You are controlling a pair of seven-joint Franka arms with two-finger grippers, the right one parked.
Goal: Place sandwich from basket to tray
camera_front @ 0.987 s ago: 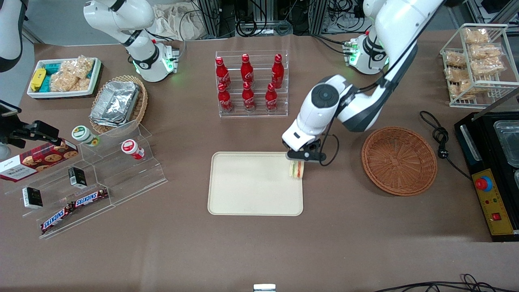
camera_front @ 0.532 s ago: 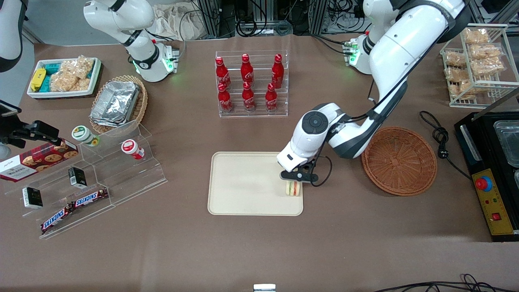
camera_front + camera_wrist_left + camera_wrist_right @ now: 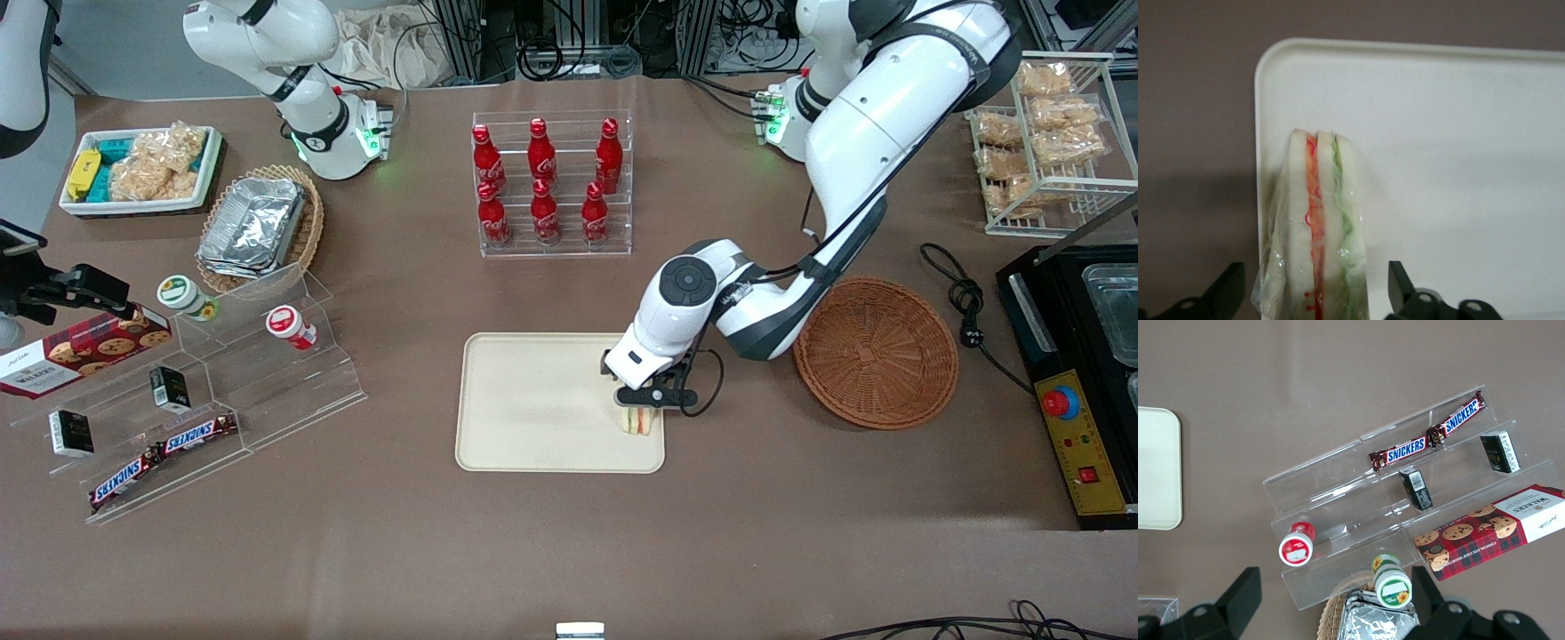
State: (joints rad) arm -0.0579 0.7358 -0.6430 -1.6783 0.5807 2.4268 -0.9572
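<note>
The sandwich (image 3: 638,421), a wrapped wedge with green and red filling, stands on edge on the cream tray (image 3: 542,409), at the middle of the tray's side nearest the basket. My left gripper (image 3: 642,402) is right above it, open. In the left wrist view the sandwich (image 3: 1318,220) stands between the two black fingertips (image 3: 1233,283), with a gap on each side, just inside the tray's rim (image 3: 1261,87). The reddish-brown wicker basket (image 3: 876,352) lies empty beside the tray, toward the working arm's end of the table.
A clear rack of red cola bottles (image 3: 551,182) stands farther from the front camera than the tray. A clear stepped shelf with snacks (image 3: 204,391) lies toward the parked arm's end. A black appliance (image 3: 1080,373) and a cable (image 3: 965,307) lie beside the basket.
The gripper carried the sandwich nearer to the front camera and lower, from the tray's rim onto the tray. Its fingers now stand apart from the sandwich.
</note>
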